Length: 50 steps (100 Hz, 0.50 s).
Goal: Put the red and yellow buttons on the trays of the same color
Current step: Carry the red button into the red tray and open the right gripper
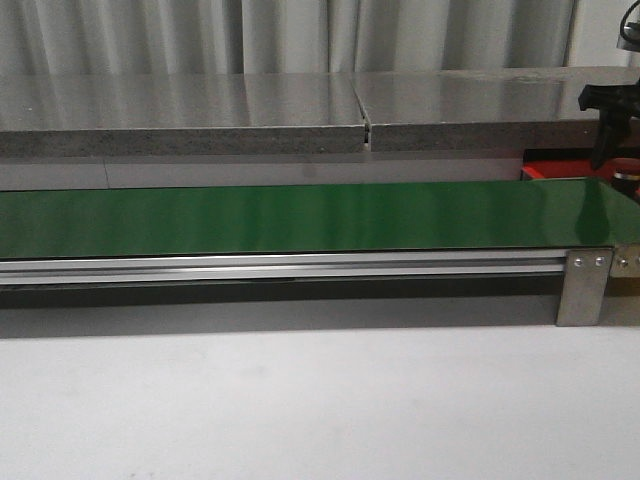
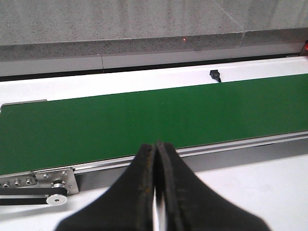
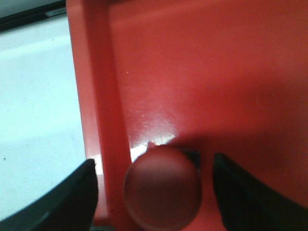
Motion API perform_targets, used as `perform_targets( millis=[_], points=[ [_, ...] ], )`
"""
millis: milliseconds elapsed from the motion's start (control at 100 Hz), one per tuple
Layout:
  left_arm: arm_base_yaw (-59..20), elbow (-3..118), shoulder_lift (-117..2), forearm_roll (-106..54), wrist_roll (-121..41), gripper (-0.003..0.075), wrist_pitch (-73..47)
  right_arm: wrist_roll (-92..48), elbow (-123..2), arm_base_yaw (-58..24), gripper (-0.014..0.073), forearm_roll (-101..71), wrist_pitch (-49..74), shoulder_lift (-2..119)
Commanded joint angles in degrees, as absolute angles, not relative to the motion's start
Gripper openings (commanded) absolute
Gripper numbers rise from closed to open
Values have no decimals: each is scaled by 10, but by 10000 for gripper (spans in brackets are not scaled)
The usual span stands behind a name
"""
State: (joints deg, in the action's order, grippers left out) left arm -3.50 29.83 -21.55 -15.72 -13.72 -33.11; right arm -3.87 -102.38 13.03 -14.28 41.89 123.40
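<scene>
Red button sits on red tray just inside its rim, between right tool fingers spread wide & not touching; looks light, rigid, slick dome, so grab grey base; left tool pinched closed, empty, above green belt.

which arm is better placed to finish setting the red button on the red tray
Right. Its fingers straddle the red button, open, directly over the red tray. The left gripper is shut above the belt, away from the tray.
</scene>
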Motion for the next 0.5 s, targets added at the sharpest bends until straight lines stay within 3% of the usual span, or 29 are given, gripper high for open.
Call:
perform_targets(
  millis=[0, 240, 310, 490],
  points=[
    [-40, 313, -219, -169, -133, -19, -293, -39, -1041, 134, 560, -152, 395, 1197],
    [-40, 313, -219, -169, -133, -19, -293, -83, -1041, 129, 536, -124, 419, 1168],
    [-40, 313, -219, -169, -133, -19, -293, -99, -1040, 122, 446, -104, 435, 1156],
    [-40, 313, -219, -169, -133, -19, -293, -116, -1039, 92, 71, -41, 478, 1126]
  ],
)
